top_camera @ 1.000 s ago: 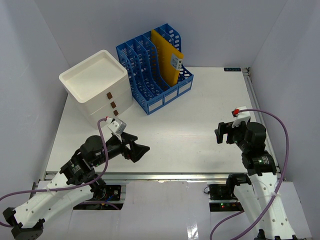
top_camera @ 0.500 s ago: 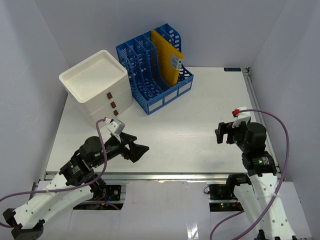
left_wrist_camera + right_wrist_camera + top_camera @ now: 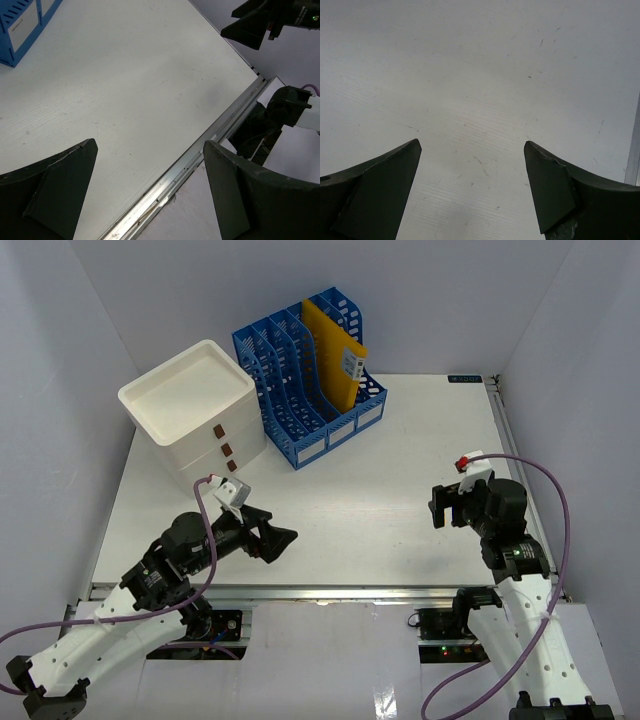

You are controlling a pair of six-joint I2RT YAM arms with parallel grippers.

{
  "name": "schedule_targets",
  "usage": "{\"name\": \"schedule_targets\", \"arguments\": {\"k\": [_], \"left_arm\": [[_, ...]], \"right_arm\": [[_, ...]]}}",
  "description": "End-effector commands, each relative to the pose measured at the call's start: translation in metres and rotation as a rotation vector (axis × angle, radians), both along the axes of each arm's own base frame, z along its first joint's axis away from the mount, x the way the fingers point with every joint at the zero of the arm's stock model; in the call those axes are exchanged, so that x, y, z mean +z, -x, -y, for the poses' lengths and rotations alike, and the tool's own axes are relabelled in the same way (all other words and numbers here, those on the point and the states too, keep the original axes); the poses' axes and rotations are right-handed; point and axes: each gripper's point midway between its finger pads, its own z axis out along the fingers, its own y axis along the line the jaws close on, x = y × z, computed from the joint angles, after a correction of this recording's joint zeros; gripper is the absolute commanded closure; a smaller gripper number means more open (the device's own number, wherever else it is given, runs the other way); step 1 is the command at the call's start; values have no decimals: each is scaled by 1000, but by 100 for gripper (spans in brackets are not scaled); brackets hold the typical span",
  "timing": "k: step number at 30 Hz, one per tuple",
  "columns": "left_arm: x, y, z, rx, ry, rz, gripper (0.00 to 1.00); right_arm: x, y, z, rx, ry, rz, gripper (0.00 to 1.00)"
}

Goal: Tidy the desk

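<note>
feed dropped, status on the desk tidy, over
Left claw open, empty, over desk near edge. Right claw open, empty, above desk. Drawer box, file rack with yellow folder at the back, clear of both claws.

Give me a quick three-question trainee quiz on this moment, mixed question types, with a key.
1. True or false: the yellow flat envelope stands in the blue slotted plastic file rack.
2. What does the left gripper hold? A) a pen B) nothing C) a folder
3. How many brown handles show on the white stacked drawer box?
Key: 1 true; 2 B; 3 three.
</note>
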Motion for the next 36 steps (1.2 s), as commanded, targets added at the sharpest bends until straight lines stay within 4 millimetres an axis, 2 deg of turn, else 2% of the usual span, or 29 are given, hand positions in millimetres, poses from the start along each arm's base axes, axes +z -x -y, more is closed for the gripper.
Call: {"name": "schedule_targets", "arguments": {"k": [1,5,8,13,17,21,24,27,30,36], "left_arm": [[-6,-14,-11,90,-48,18,2],[-15,-16,-12,100,-64,-7,2],[-19,-18,-12,112,-79,-19,2],[-30,-23,-8,119,-117,-52,2],[-49,-40,-9,212,-191,-129,2],[-43,-55,-6,285,-220,-193,2],[-40,-54,8,236,-220,-225,2],[-33,-48,14,188,-181,-217,2],[-15,-38,17,141,-116,-191,2],[8,-18,19,58,8,-156,2]], "right_arm": [[18,-11,-5,57,28,88,10],[9,-16,-6,49,15,15,10],[1,-26,4,-10,49,-32,10],[1,-34,11,-26,96,-32,10],[-6,-36,10,-16,100,-53,10],[-5,-38,10,-11,103,-48,10],[3,-37,6,2,85,-29,10],[16,-34,4,5,68,20,10],[24,-27,5,3,60,51,10],[33,-16,4,4,47,97,10]]}}
